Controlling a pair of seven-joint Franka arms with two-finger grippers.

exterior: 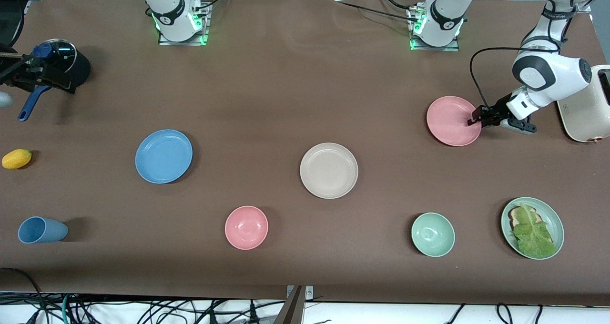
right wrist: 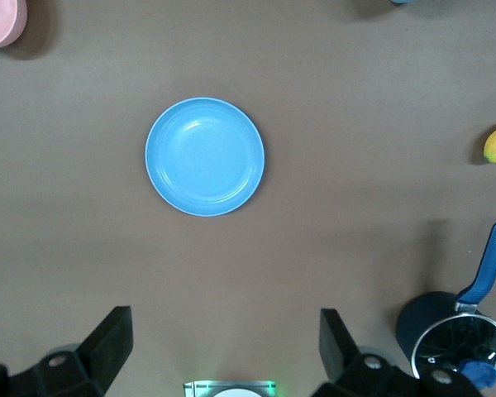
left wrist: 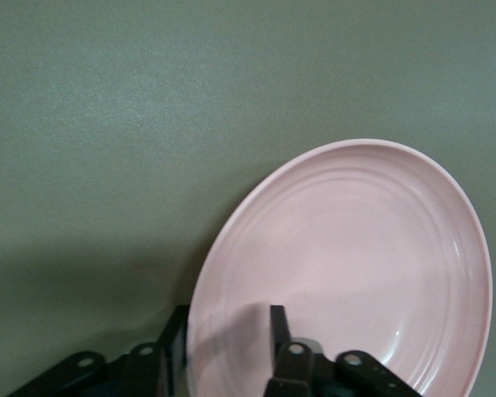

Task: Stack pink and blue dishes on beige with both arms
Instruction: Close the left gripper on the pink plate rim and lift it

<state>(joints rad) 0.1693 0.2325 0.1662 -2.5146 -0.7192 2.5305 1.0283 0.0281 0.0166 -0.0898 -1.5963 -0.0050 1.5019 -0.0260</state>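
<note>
The pink plate (exterior: pixel 450 119) (left wrist: pixel 355 248) lies flat on the table toward the left arm's end. My left gripper (exterior: pixel 472 119) (left wrist: pixel 227 318) is low at its rim and open, the jaws partly drawn in: one finger outside the rim, the other over the plate's floor. The blue plate (exterior: pixel 163 156) (right wrist: pixel 204 156) lies toward the right arm's end. Between the two, nearer the front camera, is the beige plate (exterior: pixel 329 170) with nothing on it. High over the table near its own base, my right gripper (right wrist: pixel 223 316) hangs open and holds nothing.
Along the front edge are a blue cup (exterior: pixel 42 229), a pink bowl (exterior: pixel 246 227), a green bowl (exterior: pixel 432 234) and a green plate (exterior: pixel 504 219) with lettuce. A yellow fruit (exterior: pixel 16 158) and a dark pot (exterior: pixel 62 62) are at the right arm's end. A cream appliance (exterior: pixel 588 109) stands beside the left gripper.
</note>
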